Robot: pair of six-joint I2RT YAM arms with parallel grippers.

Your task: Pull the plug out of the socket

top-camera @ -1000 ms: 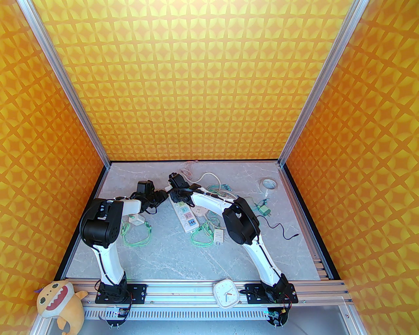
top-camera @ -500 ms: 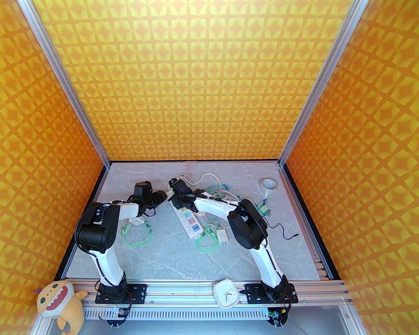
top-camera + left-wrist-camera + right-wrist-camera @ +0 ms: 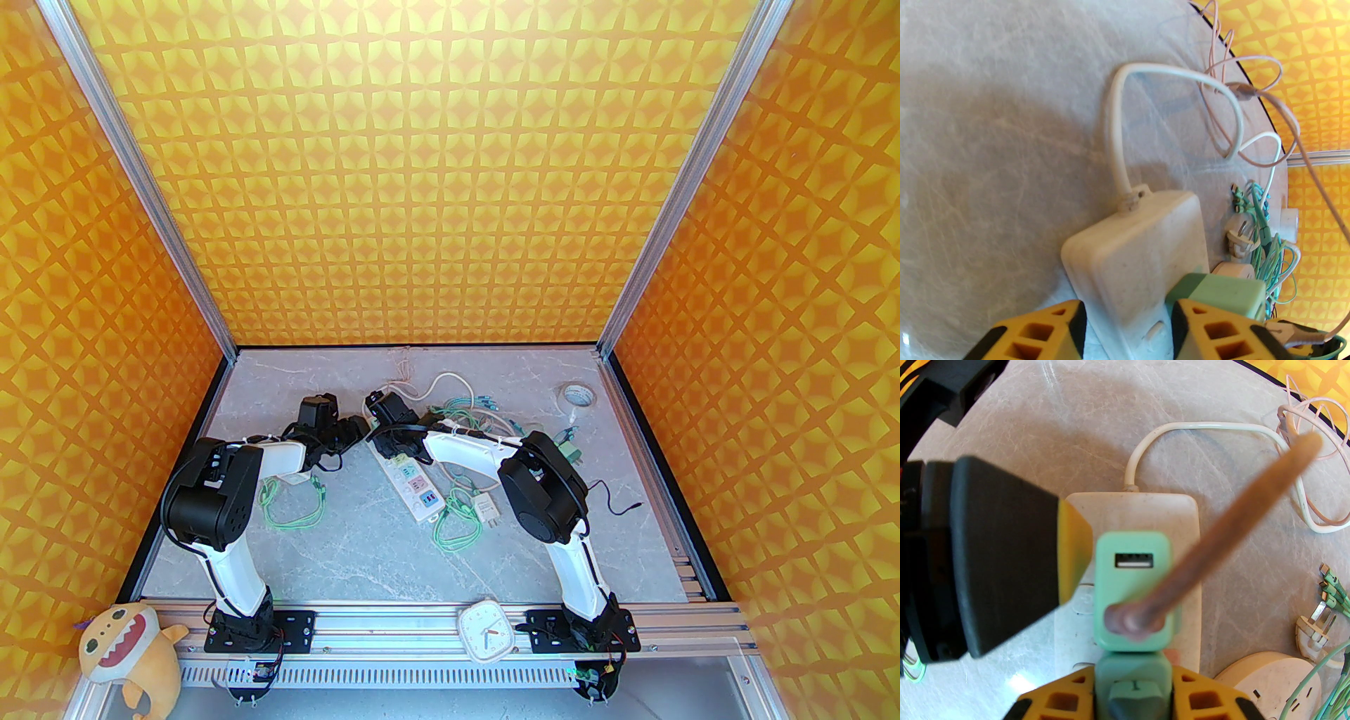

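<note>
The green plug [image 3: 1132, 585] is standing on the far end of the white power strip [image 3: 1177, 518], close to where the strip's white cord [image 3: 1199, 425] is coming out. I cannot tell whether its prongs are seated. A pink cable [image 3: 1234, 514] is sitting in one of the plug's USB ports, with a second port just beside it.

My right gripper [image 3: 1132, 673] is reaching down from above and clamping the plug between its yellow fingers. My left gripper [image 3: 1126, 313] is open beside the same end of the strip, not grasping it.

Overhead, both arms are bending inward, wrists nearly meeting above the table [image 3: 351, 541], and the strip's near end is lying angled with coloured sockets showing. The right wrist view is adding a round white socket adapter [image 3: 1269, 676] and a loose white wall plug [image 3: 1313, 629] — both just beside the strip.
</note>
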